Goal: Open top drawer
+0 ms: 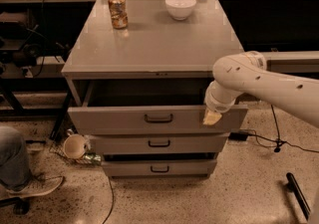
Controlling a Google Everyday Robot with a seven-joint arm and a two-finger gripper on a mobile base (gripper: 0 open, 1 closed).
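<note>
- Lower left: a person's jeans-clad leg [12, 156] and grey shoe [39, 187] are seen on the speckled floor, well apart from the cabinet
- A tan cup [75, 146] is shown lying on its side on the floor, just beside the cabinet's lower left corner
- On the grey cabinet top [154, 49], a drinks can [118, 11] is seen standing upright near the back left
- The top drawer [114, 117] is shown directly under the cabinet top, standing partly open; its dark interior is exposed behind the front panel, and its black bar handle [158, 118] is left free at the centre
- Below it, the middle drawer [124, 144] and the bottom drawer [129, 168] are shown closed
- A white bowl [180, 6] is seen upright near the back of the cabinet top, to the right of the can and apart from it
- The gripper [212, 117] is placed at the right end of the top drawer's front panel, against its upper edge; whether it is clenched or released cannot be told
- The white arm [264, 81] is seen reaching in from the right edge, partly hiding the cabinet's right front corner
- Lower right: a black cable [264, 141] is seen trailing across the floor
</note>
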